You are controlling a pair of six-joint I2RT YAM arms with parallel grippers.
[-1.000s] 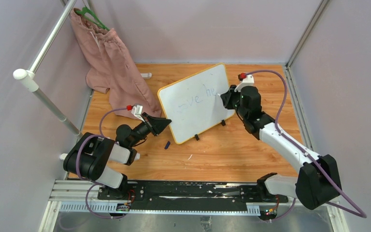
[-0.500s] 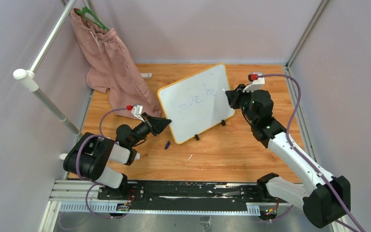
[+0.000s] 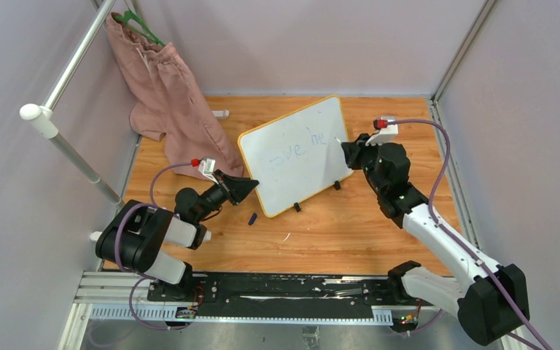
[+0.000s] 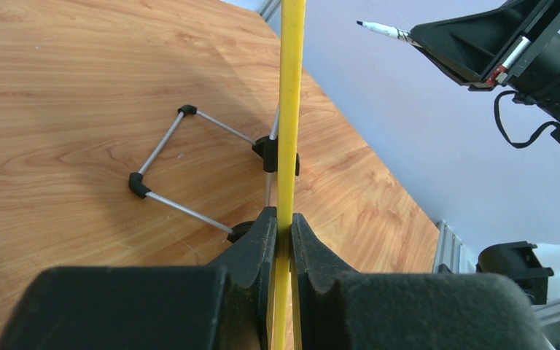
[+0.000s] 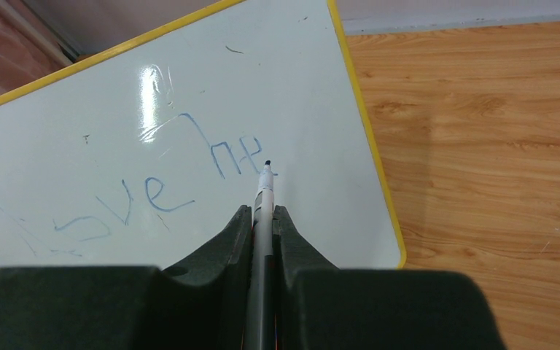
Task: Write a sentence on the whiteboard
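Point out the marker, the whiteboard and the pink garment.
marker (image 5: 264, 191): right wrist view, on its white barrel just behind the tip.
whiteboard (image 3: 302, 182): top external view, on the bare white surface below the writing.
pink garment (image 3: 171, 95): top external view, on the middle of the cloth.

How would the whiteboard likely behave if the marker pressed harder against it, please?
Probably stiff: the whiteboard is a thin framed panel. It stands tilted on a light wire stand, so alone it might slide or tip back; the left gripper clamped on its edge should steady it.
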